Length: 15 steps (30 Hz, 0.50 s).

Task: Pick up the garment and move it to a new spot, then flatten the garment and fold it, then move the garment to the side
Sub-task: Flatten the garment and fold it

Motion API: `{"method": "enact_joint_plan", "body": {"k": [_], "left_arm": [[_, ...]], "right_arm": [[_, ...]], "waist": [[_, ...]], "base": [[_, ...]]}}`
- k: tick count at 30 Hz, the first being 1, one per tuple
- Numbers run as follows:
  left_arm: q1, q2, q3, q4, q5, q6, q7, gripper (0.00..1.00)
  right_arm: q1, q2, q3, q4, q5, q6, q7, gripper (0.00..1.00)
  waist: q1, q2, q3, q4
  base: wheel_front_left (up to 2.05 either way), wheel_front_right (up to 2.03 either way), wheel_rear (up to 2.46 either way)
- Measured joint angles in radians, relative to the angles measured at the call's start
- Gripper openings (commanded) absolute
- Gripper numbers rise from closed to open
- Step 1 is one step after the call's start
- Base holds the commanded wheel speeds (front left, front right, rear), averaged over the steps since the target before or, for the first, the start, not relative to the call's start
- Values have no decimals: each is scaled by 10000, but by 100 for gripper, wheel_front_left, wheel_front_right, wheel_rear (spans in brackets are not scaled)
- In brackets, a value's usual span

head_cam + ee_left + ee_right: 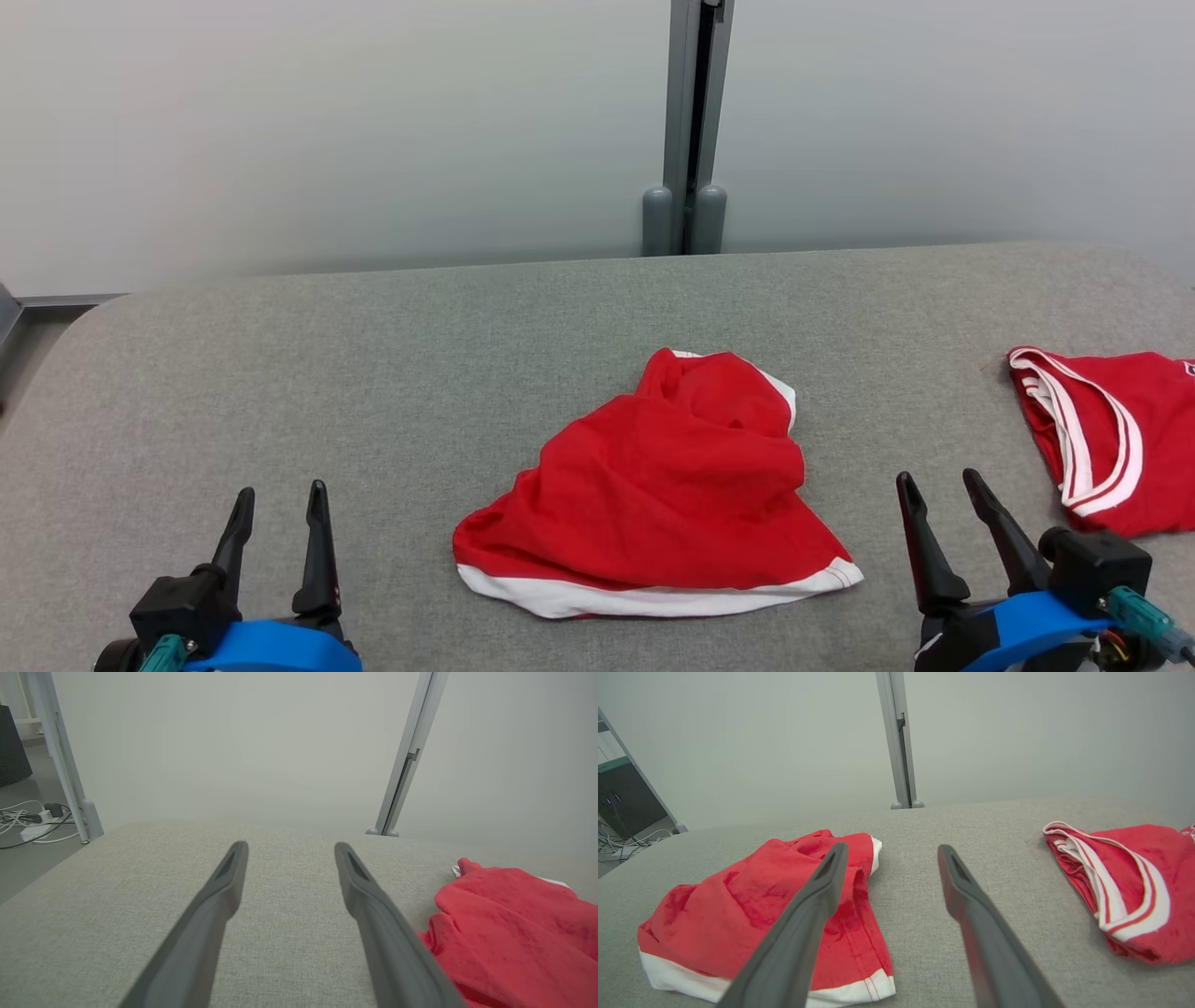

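At the lower left of the head view, the left gripper is held low over the grey table, its two fingers spread apart with nothing between them. In the left wrist view bare table is seen between the fingers, and red cloth lies off to their right, not touched by them. The garment, red with a white hem, is found at the middle of the table, toward the near side. It is bunched into a loose heap, the upper part slumped over itself and the hem curving along the near edge. It is gripped by neither tool. To its right, the right gripper is likewise held with its fingers apart and empty, near the heap's right corner. Further right, a second red piece with white striped trim is laid well apart from the heap and is partly cut off by the frame. Whether the move to a new spot has been made cannot be told. Since the heap is neither flat nor folded, the flattening, the folding and the move to the side are all judged to be left
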Motion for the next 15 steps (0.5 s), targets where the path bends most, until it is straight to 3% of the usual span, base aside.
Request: {"method": "enact_joint_plan", "body": {"k": [15], "left_arm": [[-56,-366,251,667,259,-430,0,100]], "right_arm": [[105,17,77,36,0,0,73,100]], "waist": [[0,0,-30,-70]], "base": [[0,0,0]]}}
